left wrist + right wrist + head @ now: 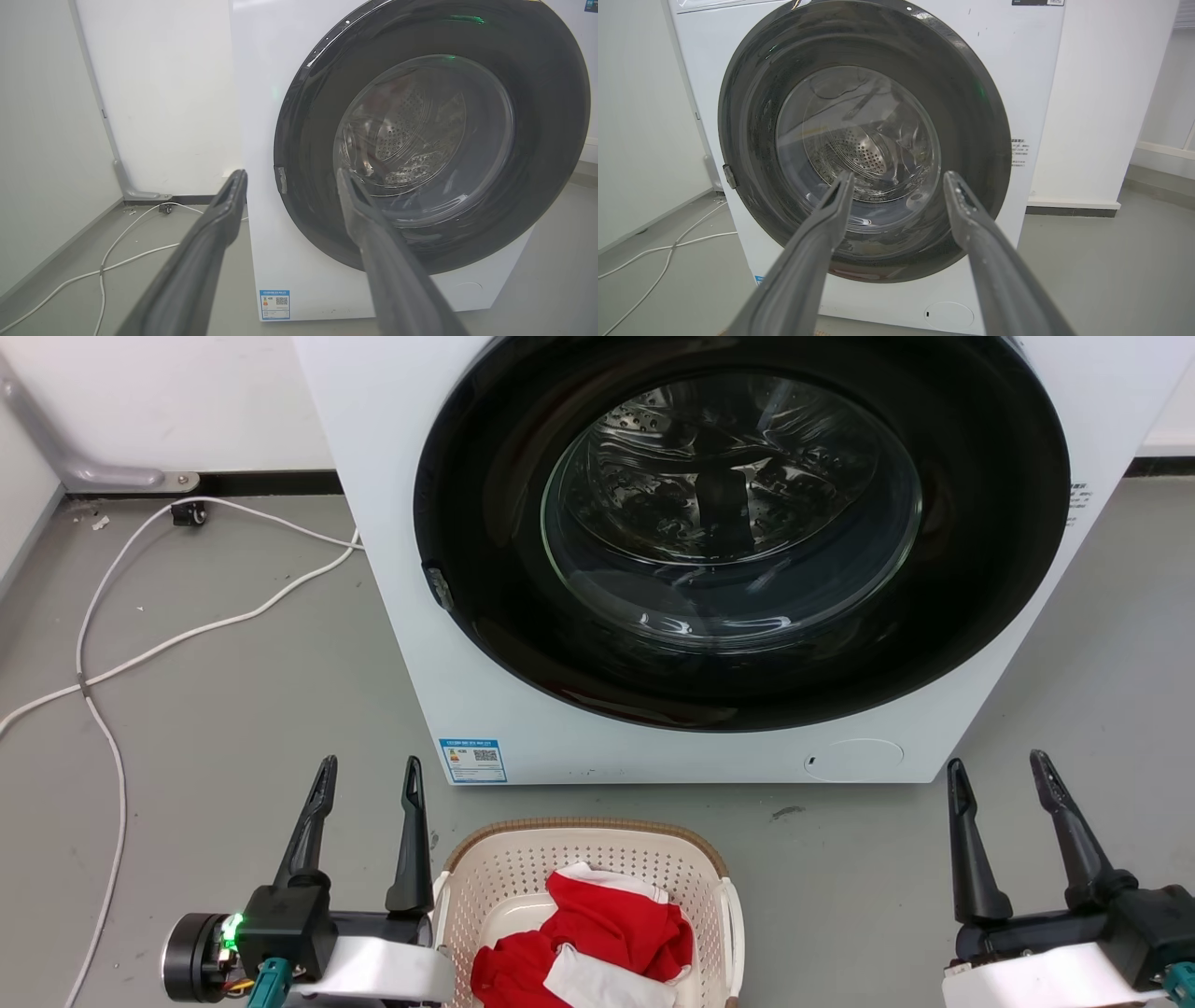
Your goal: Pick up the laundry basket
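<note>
The cream laundry basket (509,882), with perforated walls and a brown woven rim, stands on the floor at the bottom centre of the head view. Red and white clothes (597,947) lie inside it. My left gripper (370,773) is open just left of the basket, its inner finger close to the white side handle (439,896). My right gripper (999,775) is open well to the right of the basket, apart from it. Both point toward the washer. In the wrist views the left gripper (290,176) and right gripper (899,179) show spread fingers with nothing between them.
A white front-loading washing machine (467,691) with a shut dark round door (738,523) stands right behind the basket. White cables (168,644) trail over the grey floor at the left. A white wall (1101,93) rises behind and to the right of the washer.
</note>
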{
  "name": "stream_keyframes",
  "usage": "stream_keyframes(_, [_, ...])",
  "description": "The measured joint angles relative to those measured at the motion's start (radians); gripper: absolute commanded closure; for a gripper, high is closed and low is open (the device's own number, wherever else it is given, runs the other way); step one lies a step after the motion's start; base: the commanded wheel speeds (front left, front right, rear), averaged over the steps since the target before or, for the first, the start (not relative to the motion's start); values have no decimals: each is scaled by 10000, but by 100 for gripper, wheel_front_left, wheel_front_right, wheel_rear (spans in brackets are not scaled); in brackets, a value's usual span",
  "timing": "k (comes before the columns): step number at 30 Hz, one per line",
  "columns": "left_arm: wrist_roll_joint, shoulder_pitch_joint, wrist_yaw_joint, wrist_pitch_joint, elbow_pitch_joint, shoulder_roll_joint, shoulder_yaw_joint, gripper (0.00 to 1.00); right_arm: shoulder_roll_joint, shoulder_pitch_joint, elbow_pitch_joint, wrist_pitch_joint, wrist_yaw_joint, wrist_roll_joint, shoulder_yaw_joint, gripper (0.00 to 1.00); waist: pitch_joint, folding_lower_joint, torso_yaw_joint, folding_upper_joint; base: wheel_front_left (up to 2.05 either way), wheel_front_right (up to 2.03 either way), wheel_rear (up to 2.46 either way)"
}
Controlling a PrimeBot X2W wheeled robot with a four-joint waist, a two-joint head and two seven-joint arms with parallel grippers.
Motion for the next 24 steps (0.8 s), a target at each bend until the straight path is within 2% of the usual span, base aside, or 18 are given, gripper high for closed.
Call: stream_keyframes(24, [-184, -9, 27, -2, 56, -2, 205, 0, -2, -9, 102, 0, 0, 192, 98, 0, 161, 0, -41, 0, 0, 0, 0])
